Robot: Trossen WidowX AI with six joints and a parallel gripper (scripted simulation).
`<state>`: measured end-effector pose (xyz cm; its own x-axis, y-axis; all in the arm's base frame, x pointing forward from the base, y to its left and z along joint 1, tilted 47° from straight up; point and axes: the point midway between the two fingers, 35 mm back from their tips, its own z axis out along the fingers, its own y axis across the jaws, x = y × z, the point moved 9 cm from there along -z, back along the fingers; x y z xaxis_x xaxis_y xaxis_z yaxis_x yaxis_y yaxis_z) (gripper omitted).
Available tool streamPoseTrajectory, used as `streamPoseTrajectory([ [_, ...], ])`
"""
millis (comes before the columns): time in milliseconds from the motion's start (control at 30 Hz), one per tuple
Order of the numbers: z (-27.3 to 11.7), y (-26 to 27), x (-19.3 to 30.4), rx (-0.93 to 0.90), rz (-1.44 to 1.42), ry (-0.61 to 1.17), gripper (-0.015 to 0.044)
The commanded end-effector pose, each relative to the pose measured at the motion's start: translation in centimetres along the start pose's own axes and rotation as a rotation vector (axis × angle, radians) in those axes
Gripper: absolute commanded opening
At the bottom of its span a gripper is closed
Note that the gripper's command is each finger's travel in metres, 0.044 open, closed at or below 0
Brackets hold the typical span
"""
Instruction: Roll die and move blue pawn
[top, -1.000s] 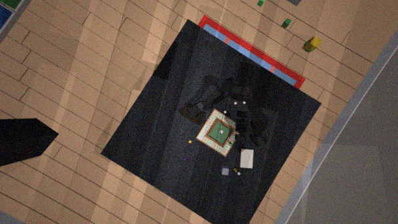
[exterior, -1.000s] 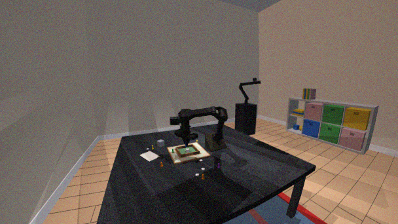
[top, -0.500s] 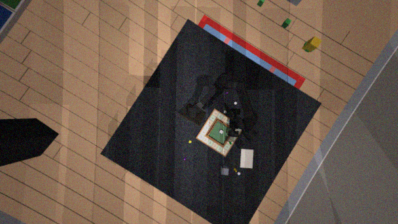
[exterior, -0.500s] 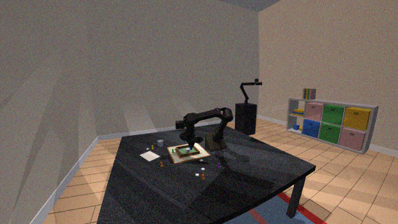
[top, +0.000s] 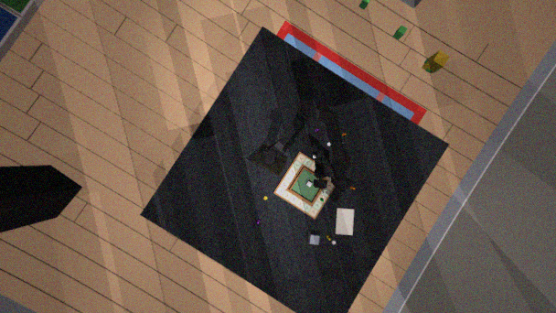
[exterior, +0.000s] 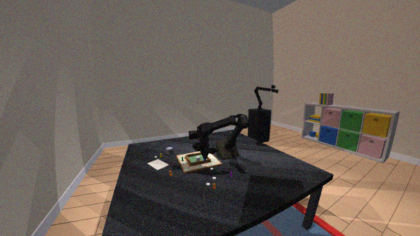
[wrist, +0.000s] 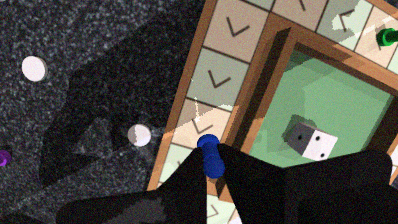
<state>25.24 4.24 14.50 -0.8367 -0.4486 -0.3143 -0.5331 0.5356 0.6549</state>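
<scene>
My gripper (wrist: 209, 152) (exterior: 205, 158) is shut on the blue pawn (wrist: 214, 168), low over the arrowed column beside the tray; whether the pawn touches the board is unclear. The board (wrist: 217, 90) (top: 283, 188) has arrows on its squares. The tray (wrist: 274, 100) is a wooden frame with a green floor in the board's middle. The white die (wrist: 320, 145) (top: 309, 184) (exterior: 197, 158) rests in it; its bright face shows two pips and its shaded side one. A green pawn (wrist: 387, 37) (top: 322, 199) (exterior: 182, 159) stands on a square across the tray's corner.
White discs (wrist: 34, 68) (wrist: 139, 135) and a purple piece (wrist: 4, 158) lie beside the board. Orange pawns (exterior: 170, 173) (exterior: 214, 185), a white sheet (top: 345, 221) (exterior: 157, 164) and a grey block (top: 315, 240) (exterior: 169, 150) are on the black table (top: 206, 183).
</scene>
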Motion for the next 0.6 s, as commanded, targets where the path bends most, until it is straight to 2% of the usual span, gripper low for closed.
streamPoseTrajectory([
  [0, 1.6, 0.2, 0.1, -0.004, 0.000, -0.001, 0.0000],
  [567, 3.9, 0.2, 0.1, -0.006, 0.000, -0.002, 0.0000],
])
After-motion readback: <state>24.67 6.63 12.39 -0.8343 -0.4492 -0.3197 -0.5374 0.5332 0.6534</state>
